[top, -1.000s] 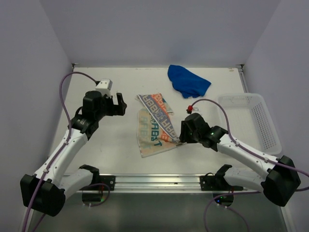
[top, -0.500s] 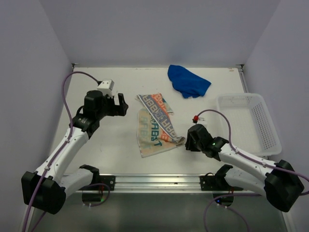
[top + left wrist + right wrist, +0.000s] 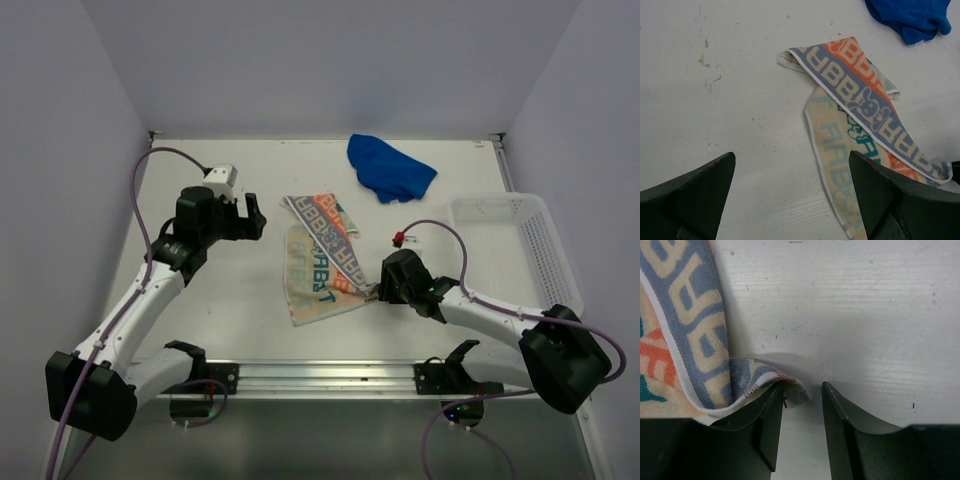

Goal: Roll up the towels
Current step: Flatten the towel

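Note:
The patterned orange, grey-blue and white towel [image 3: 322,258] lies loosely folded mid-table. It also shows in the left wrist view [image 3: 860,105] and the right wrist view [image 3: 685,315]. The plain blue towel [image 3: 390,167] lies crumpled at the back, apart from both grippers, and also shows in the left wrist view [image 3: 912,15]. My left gripper [image 3: 250,217] hovers open and empty left of the patterned towel, wide open in its wrist view [image 3: 791,156]. My right gripper [image 3: 376,291] is low at the towel's near right corner. Its jaws [image 3: 802,390] stand narrowly apart, and the corner drapes over the left finger [image 3: 767,415], unpinched.
A white plastic mesh basket [image 3: 545,235] stands at the right edge of the table. White walls close in the left, back and right sides. A metal rail [image 3: 320,375] with the arm bases runs along the near edge.
My right gripper drew back right and toward the near edge, then moved left again to the patterned towel's corner. The left arm has barely moved.

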